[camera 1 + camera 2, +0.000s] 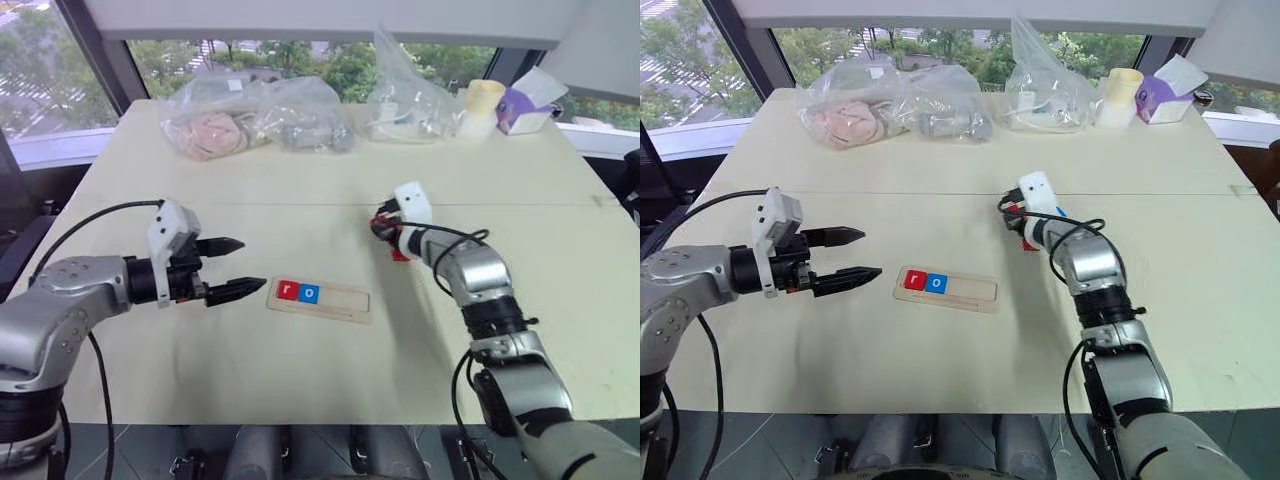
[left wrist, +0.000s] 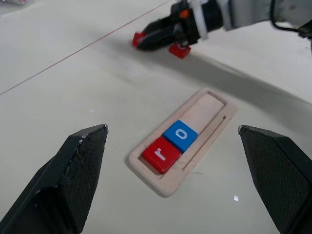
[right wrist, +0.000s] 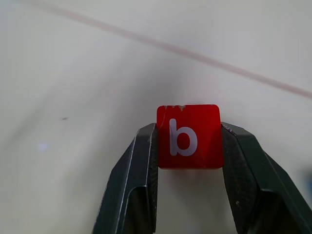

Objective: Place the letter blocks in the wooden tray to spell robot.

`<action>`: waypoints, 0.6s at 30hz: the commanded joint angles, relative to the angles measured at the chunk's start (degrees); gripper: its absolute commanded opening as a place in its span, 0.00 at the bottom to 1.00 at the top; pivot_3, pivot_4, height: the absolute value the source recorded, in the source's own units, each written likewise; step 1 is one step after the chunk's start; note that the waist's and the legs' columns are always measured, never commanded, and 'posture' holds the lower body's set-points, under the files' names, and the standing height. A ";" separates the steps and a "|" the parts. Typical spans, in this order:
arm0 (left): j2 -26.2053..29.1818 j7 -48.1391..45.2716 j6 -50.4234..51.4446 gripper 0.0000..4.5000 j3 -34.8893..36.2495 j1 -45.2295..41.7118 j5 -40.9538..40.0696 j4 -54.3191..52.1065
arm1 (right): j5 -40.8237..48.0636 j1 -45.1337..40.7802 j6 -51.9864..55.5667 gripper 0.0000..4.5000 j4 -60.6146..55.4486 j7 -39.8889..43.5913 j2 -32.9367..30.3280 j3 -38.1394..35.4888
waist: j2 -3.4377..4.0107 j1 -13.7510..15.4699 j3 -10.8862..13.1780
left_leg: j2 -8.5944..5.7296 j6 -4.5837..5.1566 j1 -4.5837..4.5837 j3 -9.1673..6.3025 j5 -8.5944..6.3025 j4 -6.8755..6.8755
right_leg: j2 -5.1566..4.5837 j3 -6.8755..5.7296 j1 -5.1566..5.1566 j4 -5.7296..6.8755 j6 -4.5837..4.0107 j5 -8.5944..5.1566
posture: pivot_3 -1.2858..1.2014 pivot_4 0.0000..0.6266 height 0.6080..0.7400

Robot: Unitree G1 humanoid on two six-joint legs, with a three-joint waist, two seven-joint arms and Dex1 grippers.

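Your left gripper (image 1: 240, 266) hangs over the table (image 1: 300, 380) with its two black fingers (image 2: 73, 175) spread wide and nothing between them, tips pointing toward the wooden tray (image 1: 340, 300) just to its right. The tray lies flat near the table's middle; a red r block (image 2: 161, 154) sits at its left end and a blue o block (image 2: 181, 136) touches it on the right, and the other slots are bare wood. Farther right and a little farther back, your right gripper (image 3: 189, 141) is clamped tight on a red b block (image 3: 189, 136), one finger on each side edge. Another red block (image 2: 179, 49) shows just beside its fingertips; its letter can't be read. Clear plastic bags (image 1: 260, 120) lie along the far edge.
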 commanded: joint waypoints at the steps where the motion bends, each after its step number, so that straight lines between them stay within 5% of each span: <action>1: -0.99 1.67 -2.38 1.00 -3.32 -1.43 2.17 -1.63 | 2.26 4.95 15.23 0.26 -22.51 -4.99 0.36 -9.37 | -0.02 -0.06 -0.02 | 0.00 0.00 0.01 -0.01 -0.01 -0.01 | 0.00 0.00 0.01 0.00 0.00 0.00 | 0.52 0.24 0.99; 7: -2.64 0.85 -5.29 1.00 -9.54 -3.57 4.93 -1.07 | 0.93 15.83 42.55 0.26 -50.94 -11.17 12.67 -17.64 | -0.01 -0.49 -0.03 | 0.07 -0.02 0.07 0.00 0.00 -0.09 | 0.04 -0.01 -0.11 0.21 -0.01 -0.01 | 0.52 0.24 0.99; 18: -3.44 -1.35 -6.42 1.00 -11.62 -6.95 5.68 3.35 | -2.04 26.64 43.94 0.26 -55.63 -18.49 25.62 -13.16 | 0.04 -0.48 -0.04 | 0.06 -0.10 -0.04 0.02 0.12 -0.08 | 0.02 0.04 -0.36 0.26 -0.16 0.06 | 0.52 0.24 0.99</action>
